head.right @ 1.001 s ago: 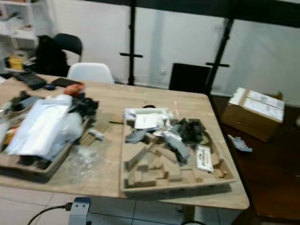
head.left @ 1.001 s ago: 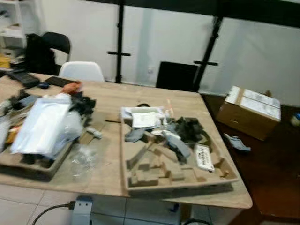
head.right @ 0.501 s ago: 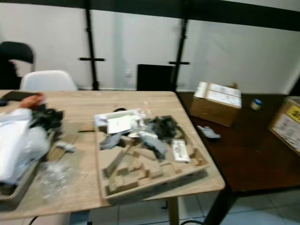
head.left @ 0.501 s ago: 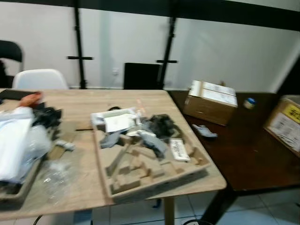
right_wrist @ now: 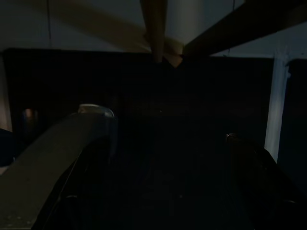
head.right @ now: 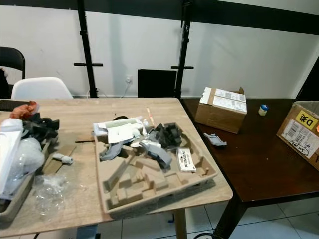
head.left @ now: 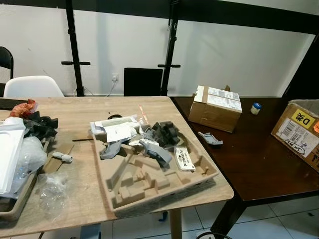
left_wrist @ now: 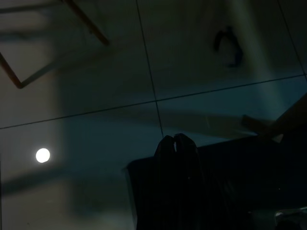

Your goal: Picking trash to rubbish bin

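Jaws: your left gripper (left_wrist: 175, 143) hangs pressed together over dim floor tiles, right's spread; moulded brown pulp tray (head.left: 149, 179) of scraps sits on the light wooden desk (head.left: 94, 112).

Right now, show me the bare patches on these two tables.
Bare: the light wooden table beyond the moulded cardboard pulp tray; the dark brown table between the small grey part and the labelled cardboard box. Crowded: the tray and the white plastic bags.
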Motion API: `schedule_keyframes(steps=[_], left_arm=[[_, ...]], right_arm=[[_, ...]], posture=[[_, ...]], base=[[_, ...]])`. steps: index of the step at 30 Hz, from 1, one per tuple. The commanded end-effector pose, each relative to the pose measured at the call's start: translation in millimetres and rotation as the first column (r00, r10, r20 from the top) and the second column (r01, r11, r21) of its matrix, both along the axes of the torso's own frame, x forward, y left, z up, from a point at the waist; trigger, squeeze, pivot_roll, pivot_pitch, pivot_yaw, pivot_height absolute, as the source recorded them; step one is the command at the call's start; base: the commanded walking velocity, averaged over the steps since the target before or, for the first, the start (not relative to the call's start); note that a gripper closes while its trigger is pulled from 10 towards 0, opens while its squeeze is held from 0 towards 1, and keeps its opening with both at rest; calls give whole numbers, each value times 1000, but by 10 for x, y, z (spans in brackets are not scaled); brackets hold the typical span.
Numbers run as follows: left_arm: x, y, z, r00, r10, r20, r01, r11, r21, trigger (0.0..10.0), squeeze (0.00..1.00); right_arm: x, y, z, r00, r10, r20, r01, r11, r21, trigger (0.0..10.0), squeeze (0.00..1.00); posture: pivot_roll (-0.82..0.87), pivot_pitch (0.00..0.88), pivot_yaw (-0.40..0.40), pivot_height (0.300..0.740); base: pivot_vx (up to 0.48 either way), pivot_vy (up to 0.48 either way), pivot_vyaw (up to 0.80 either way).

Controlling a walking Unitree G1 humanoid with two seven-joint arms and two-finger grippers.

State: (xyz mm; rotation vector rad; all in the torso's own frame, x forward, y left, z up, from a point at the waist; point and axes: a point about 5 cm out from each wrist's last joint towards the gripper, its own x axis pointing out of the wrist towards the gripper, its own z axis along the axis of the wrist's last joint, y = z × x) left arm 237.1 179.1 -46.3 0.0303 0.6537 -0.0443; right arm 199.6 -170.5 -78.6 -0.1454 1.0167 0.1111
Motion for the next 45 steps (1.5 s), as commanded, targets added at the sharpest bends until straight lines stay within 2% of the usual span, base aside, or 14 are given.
schedule_keyframes(steps=[1,27,32,40,42,45], left_arm=[[-18,-25,-10,1000,-19,3,19,1000,14,10000,0],[-10,-16,-9,1000,25,-1,-25,1000,-16,10000,0],[-15,-15,-22,999,44,-23,-45,998,-33,10000,0],[-11,22,-20,997,70,-30,-71,997,-33,10000,0],[7,30,2,1000,28,-9,-28,1000,11,10000,0],[12,45,8,999,34,-5,-34,999,16,10000,0]], right_arm=[[5,-6,4,1000,-11,6,11,1000,8,10000,0],[40,5,21,1000,-4,17,4,1000,9,10000,0],[55,7,29,1000,-2,20,2,1000,9,10000,0],[70,21,37,1000,-2,25,2,1000,13,10000,0],[71,26,37,1000,-3,25,3,1000,15,10000,0],[74,30,38,1000,-4,26,4,1000,17,10000,0]], posture=[[54,42,-61,740],[54,36,-62,740],[55,35,-63,740],[57,35,-59,740],[58,34,-57,740],[58,33,-56,740]], base=[[0,-480,0],[0,-467,0],[0,59,0],[0,477,0],[0,0,0],[0,0,0]])
